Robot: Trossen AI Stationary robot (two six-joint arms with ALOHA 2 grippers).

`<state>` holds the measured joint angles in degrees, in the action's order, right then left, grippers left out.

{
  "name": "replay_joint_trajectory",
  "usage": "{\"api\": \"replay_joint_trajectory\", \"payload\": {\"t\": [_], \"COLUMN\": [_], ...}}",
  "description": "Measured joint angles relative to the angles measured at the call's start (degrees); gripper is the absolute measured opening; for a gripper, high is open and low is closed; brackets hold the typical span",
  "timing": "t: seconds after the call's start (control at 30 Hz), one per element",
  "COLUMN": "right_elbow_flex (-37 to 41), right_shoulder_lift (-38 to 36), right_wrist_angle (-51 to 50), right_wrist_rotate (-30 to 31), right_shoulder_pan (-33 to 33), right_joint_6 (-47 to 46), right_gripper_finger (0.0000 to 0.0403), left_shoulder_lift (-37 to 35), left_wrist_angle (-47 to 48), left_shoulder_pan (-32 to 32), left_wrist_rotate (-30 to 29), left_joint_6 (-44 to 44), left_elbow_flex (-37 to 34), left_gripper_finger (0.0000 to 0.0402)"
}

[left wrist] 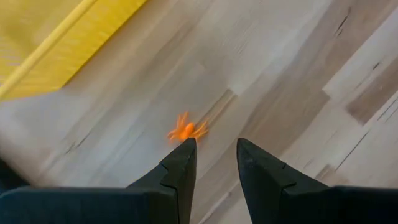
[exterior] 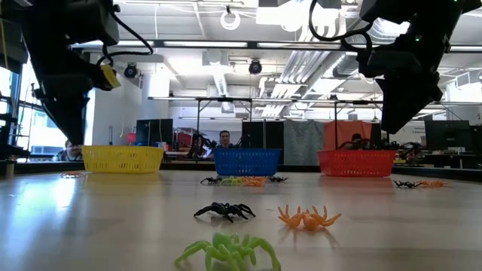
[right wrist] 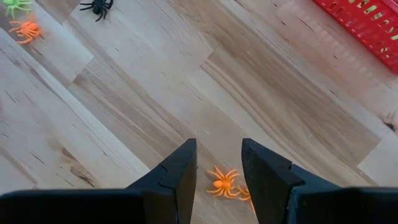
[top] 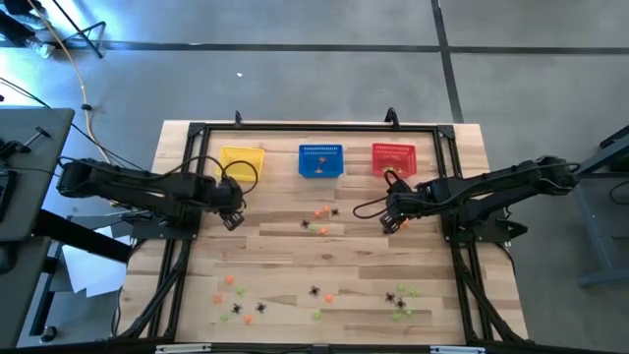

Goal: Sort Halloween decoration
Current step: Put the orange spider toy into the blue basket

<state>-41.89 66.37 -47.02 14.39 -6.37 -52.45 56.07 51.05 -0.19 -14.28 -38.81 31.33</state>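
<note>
The Halloween decoration is a scatter of tiny plastic spiders on the wooden table: a group in the middle [top: 319, 218] and others near the front edge [top: 236, 298] [top: 401, 300]. My left gripper [left wrist: 214, 149] hangs open near the yellow basket [top: 242, 162], with an orange spider [left wrist: 185, 130] lying on the wood just past one fingertip. My right gripper [right wrist: 217, 155] stands open in front of the red basket [top: 393, 157], above another orange spider [right wrist: 224, 182] that lies between its fingers. Neither spider is touched.
A blue basket [top: 320, 160] stands between the yellow and red ones along the far edge. A black spider [exterior: 224, 211], an orange one [exterior: 309, 218] and a green one [exterior: 230, 252] lie near the front. A dark frame [top: 187, 138] borders the table.
</note>
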Motion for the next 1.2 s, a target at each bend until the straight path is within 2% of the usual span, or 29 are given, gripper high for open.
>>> {"api": "replay_joint_trajectory", "payload": {"t": [0.23, 0.7, 1.2], "right_elbow_flex": [0.0, 0.0, 0.0], "right_shoulder_lift": [-0.01, -0.02, -0.02], "right_wrist_angle": [0.12, 0.13, 0.5], "right_wrist_rotate": [-0.01, -0.02, -0.01], "right_shoulder_pan": [0.0, 0.0, 0.0], "right_joint_6": [0.0, 0.0, 0.0], "right_gripper_finger": [0.0123, 0.0123, 0.0123], "left_shoulder_lift": [0.01, 1.72, 10.26], "left_wrist_angle": [-2.58, -7.83, -13.58], "left_shoulder_pan": [0.04, 0.15, 2.04], "left_wrist_rotate": [-2.9, -3.01, -4.36], "left_joint_6": [-3.05, -8.07, -7.57], "left_elbow_flex": [-3.02, -7.57, -10.4], "left_gripper_finger": [0.0101, 0.0101, 0.0101]}}
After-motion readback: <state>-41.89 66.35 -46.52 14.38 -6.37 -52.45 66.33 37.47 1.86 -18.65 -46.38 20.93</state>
